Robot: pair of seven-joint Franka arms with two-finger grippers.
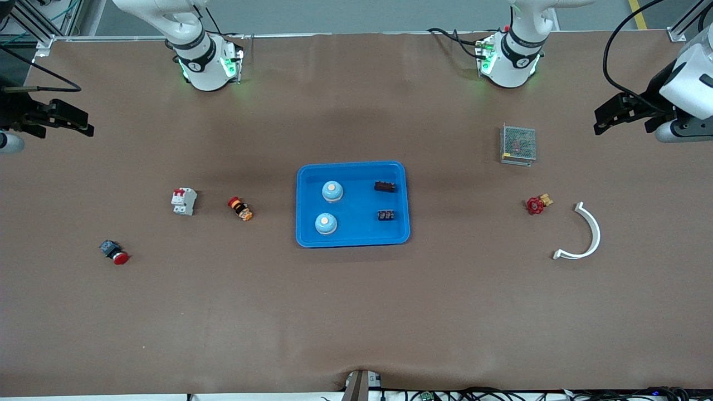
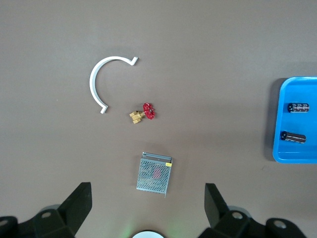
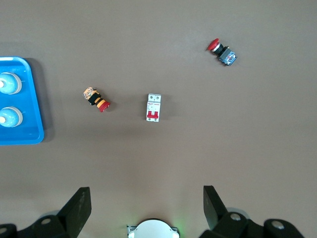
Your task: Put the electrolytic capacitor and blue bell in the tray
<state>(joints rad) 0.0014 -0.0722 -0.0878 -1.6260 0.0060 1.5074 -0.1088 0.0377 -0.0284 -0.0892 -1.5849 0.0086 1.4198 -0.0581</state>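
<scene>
Tray [image 1: 352,239] dead centre on the brown table [image 1: 356,312], bright blue, and it carries four parts. Two blue bells sit on the side toward the right arm's end: one blue bell [image 1: 332,191] farther from the front camera, the second blue bell [image 1: 326,223] nearer to it, apart from each other. On the tray's side toward the left arm's end lie two dark electrolytic capacitor pieces: one capacitor [image 1: 385,186] level with the farther bell, the other capacitor [image 1: 386,214] nearer the front camera. All four rest inside the rim.

Both arms wait, pulled out to the table's ends. The left gripper [image 1: 604,121] hangs high over the left arm's end of the table, claw spread wide, nothing between the fingers [image 2: 79,201]. The right gripper [image 1: 83,125] hangs over the right arm's end, claw just as wide and empty, its fingers [image 3: 79,203] well apart in the right wrist view.

Working out from the tray toward the right arm's end: a small orange-and-black push button [image 1: 240,208] lies on its side near the tray, then a white circuit breaker with red levers [image 1: 184,201] just past it, and a red mushroom-head button [image 1: 114,252] farther out still and nearer the front camera.

From the tray toward the left arm's end: a red-handled brass valve [image 1: 537,204], a white curved plastic piece [image 1: 585,234] past it, and a metal mesh-cased power supply [image 1: 518,144] farther from the front camera than the valve.
</scene>
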